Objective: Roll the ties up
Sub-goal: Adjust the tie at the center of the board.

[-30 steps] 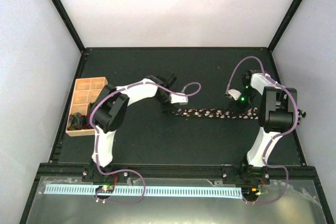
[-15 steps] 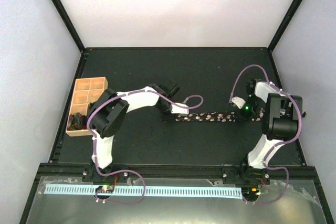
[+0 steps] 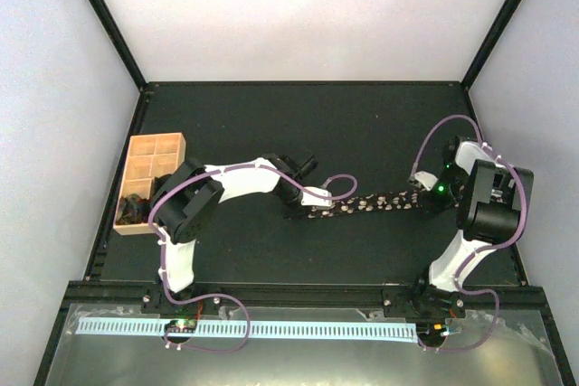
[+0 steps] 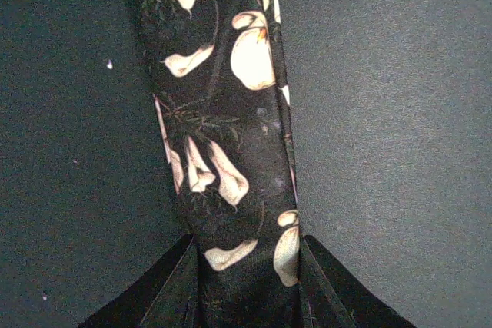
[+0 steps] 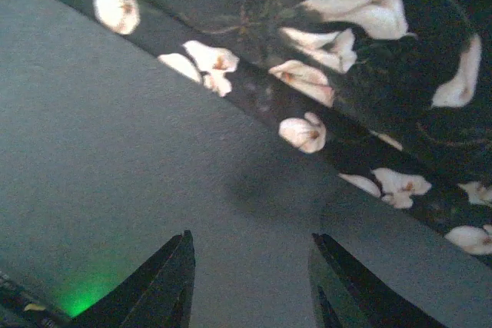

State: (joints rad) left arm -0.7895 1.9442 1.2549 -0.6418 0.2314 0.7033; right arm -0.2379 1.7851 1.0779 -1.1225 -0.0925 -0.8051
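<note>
The tie [image 3: 366, 205], dark with pale petal marks, lies stretched across the black table, its left end nearer than its right. My left gripper [image 3: 312, 202] is at the tie's left end. In the left wrist view the tie [image 4: 223, 128] runs straight between my two fingers [image 4: 181, 289], which press on both of its edges. My right gripper [image 3: 425, 202] is at the tie's right part, short of its end. In the right wrist view it [image 5: 250, 266] is open and empty over bare table, and the tie [image 5: 361, 74] crosses just beyond the fingertips.
A tan wooden compartment tray [image 3: 145, 169] stands at the left edge of the table, with a dark bundle [image 3: 134, 211] in its near compartment. Purple cables loop along both arms. Black frame posts and pale walls ring the table.
Both grippers have moved toward the near edge. The tie's left end came nearer with the left gripper, so the tie now lies tilted. The right gripper shifted to the right.
</note>
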